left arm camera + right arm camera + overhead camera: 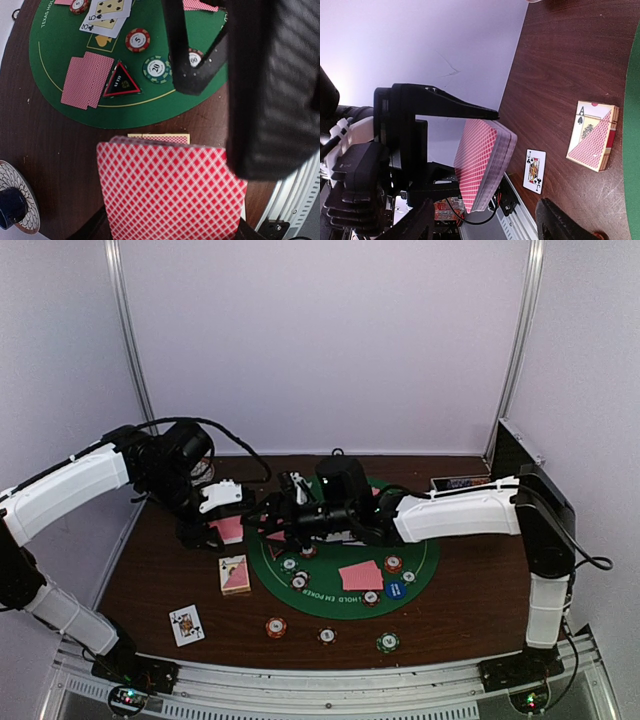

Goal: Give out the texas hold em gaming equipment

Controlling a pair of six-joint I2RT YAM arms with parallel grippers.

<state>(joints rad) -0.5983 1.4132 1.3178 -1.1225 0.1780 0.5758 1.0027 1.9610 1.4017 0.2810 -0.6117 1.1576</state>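
While the deck of cards (170, 190) is being clamped by the left gripper (224, 521) beside the green mat (425, 552), the empty, partly open right gripper (487, 220) is being presented for dealing; a single-card pinch is probably being called for.

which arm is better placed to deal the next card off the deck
Right, probably: the left hand is shut on the deck, while the right hand hangs open right beside it.
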